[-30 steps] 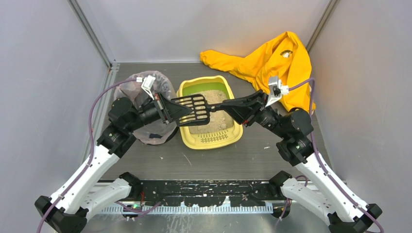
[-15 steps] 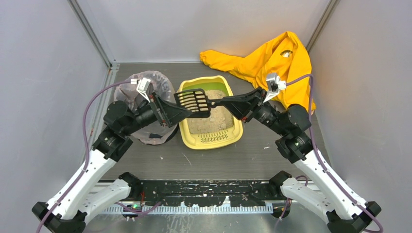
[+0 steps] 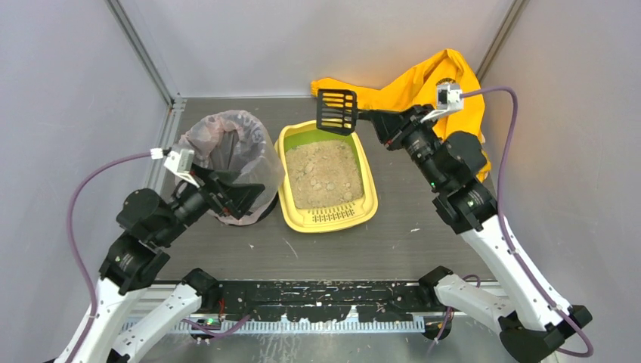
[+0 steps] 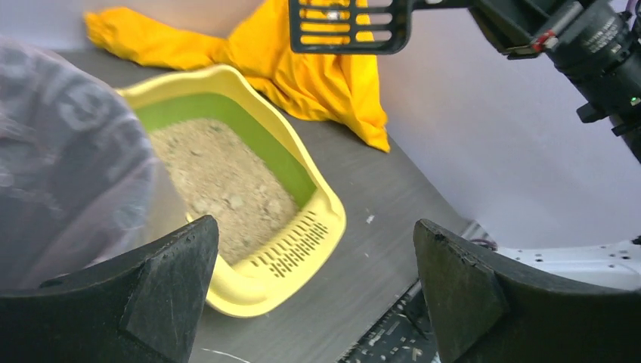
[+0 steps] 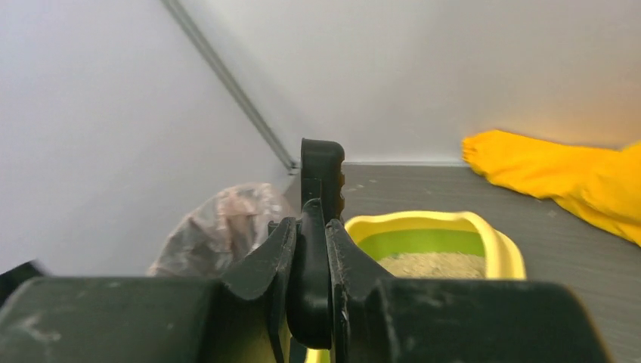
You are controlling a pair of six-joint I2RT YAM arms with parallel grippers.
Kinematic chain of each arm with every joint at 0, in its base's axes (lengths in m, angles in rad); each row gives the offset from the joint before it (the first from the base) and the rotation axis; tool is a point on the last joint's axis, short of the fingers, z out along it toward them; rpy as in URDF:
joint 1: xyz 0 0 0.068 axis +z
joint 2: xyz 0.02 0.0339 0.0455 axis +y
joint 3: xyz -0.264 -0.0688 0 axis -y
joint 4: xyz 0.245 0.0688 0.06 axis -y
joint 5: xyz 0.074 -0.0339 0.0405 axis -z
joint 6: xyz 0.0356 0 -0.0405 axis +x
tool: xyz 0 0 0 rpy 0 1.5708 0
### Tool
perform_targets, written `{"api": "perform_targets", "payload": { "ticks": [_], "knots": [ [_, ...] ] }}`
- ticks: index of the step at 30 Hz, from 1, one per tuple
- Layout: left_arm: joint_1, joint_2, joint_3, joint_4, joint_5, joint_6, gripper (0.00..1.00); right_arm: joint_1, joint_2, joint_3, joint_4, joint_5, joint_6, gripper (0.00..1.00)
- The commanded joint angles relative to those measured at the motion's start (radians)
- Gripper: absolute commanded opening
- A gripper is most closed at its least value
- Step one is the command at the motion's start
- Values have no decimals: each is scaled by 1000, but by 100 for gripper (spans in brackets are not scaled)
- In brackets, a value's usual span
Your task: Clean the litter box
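Observation:
The yellow litter box (image 3: 329, 218) (image 4: 323, 227) (image 5: 453, 220) holds beige litter and sits mid-table. The black slotted scoop (image 3: 337, 111) (image 4: 349, 26) (image 5: 322, 172) hangs in the air over the box's far rim. My right gripper (image 3: 370, 117) (image 5: 308, 227) is shut on its handle, and in the right wrist view the scoop shows edge-on. High at the near left, my left gripper (image 3: 246, 198) (image 4: 314, 231) stands wide open and empty, beside the bin and pointing toward the box's slotted front lip.
A round bin lined with a translucent bag (image 3: 230, 144) (image 4: 68, 151) (image 5: 219, 231) stands left of the box. A yellow garment (image 3: 423, 91) (image 4: 325, 76) (image 5: 574, 174) lies at the back right. Grey walls close in the table on three sides.
My left gripper let go of the scoop's head, opened wide and drew back to the near left by the bin. The right gripper carried the scoop up and back past the box's far rim.

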Motion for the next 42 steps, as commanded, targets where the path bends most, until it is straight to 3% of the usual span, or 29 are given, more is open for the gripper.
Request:
{"api": "perform_targets", "payload": {
  "ticks": [1, 25, 42],
  "knots": [
    [-3, -7, 75, -106, -127, 167, 100, -11, 117, 85, -158, 177, -22, 1],
    [-4, 72, 14, -62, -372, 252, 100, -57, 696, 138, 7, 19, 43, 1],
    [-4, 96, 12, -46, -343, 245, 100, -57, 769, 71, 88, -94, 107, 1]
  ]
}}
